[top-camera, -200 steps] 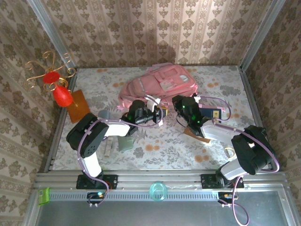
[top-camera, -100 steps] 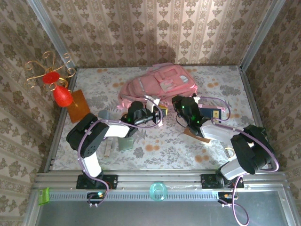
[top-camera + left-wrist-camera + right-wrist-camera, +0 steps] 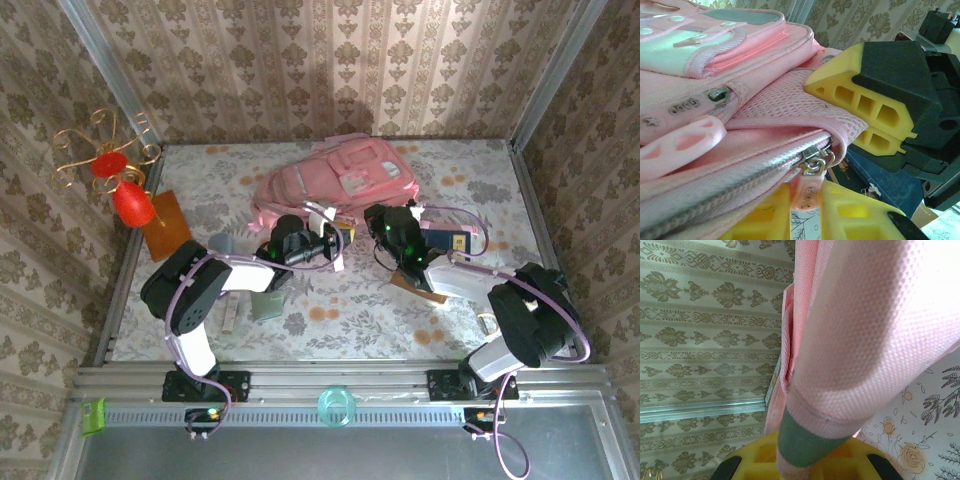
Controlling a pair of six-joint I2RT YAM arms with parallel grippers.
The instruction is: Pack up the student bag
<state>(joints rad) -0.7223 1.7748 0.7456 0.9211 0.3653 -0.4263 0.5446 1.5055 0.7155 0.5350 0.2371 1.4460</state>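
Note:
The student bag [image 3: 335, 180], pink and soft, lies flat at the back middle of the table. My left gripper [image 3: 336, 243] is at its near edge, shut on the pink zipper pull [image 3: 809, 192], which hangs from the metal slider between my yellow fingers [image 3: 855, 220]. The zipper beside it looks closed. My right gripper [image 3: 372, 222] is just right of the left one at the bag's near right corner. Its yellow fingertips [image 3: 860, 97] press against the bag's mesh side. It is shut on a pink strap [image 3: 855, 340] with a grey-green end that runs up out of the jaws.
A dark blue book [image 3: 447, 240] and a brown flat piece [image 3: 420, 285] lie under the right arm. A grey block [image 3: 265, 302] and a small grey cylinder [image 3: 220, 243] sit by the left arm. A red ornament [image 3: 128, 200] on an orange board stands far left.
The right gripper has stayed at the bag's corner. The left gripper has barely shifted, and both holds are the same.

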